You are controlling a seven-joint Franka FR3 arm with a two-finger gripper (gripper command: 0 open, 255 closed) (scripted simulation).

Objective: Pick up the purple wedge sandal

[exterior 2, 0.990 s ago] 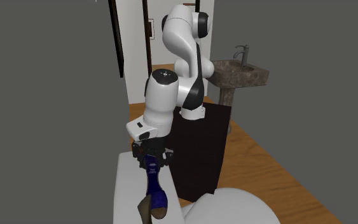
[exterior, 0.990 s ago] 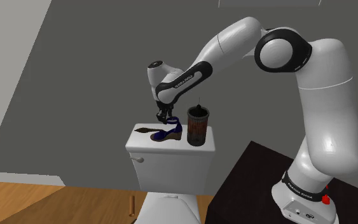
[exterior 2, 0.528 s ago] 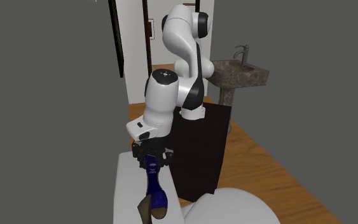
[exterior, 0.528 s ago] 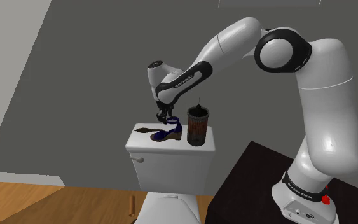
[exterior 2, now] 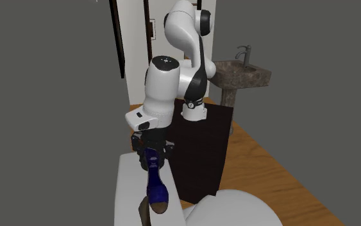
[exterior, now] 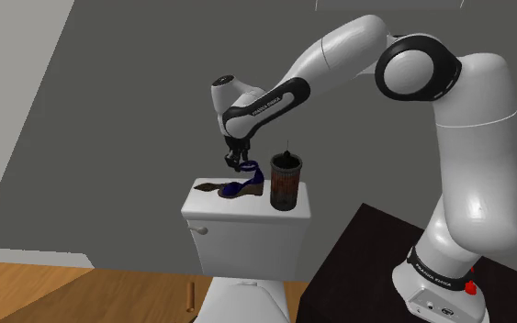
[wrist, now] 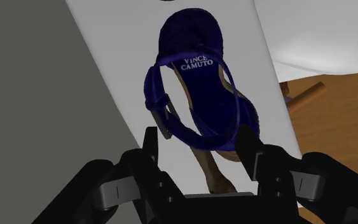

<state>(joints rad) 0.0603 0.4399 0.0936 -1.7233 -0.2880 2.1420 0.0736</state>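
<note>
The purple wedge sandal (exterior: pixel 241 186) with a brown wedge sole hangs just over the white toilet tank lid (exterior: pixel 208 206), heel end raised. My gripper (exterior: pixel 239 165) comes down on it from above. In the wrist view the two fingers (wrist: pixel 151 144) press on either side of the ankle strap and heel of the sandal (wrist: pixel 193 83), so my gripper (wrist: pixel 198 145) is shut on it. The second exterior view has the sandal (exterior 2: pixel 154 187) dangling toe down under the gripper (exterior 2: pixel 149 160), above the lid (exterior 2: pixel 126 192).
A dark cylindrical container (exterior: pixel 286 181) stands on the lid close beside the sandal, on the shoulder view's right. The grey wall rises right behind the tank. The black stand (exterior: pixel 376 266) sits at lower right. A stone sink (exterior 2: pixel 243 70) and wooden floor (exterior 2: pixel 281 173) lie beyond.
The arm has risen a little and the sandal has come up with it, its heel lifting off the lid. The container has not moved.
</note>
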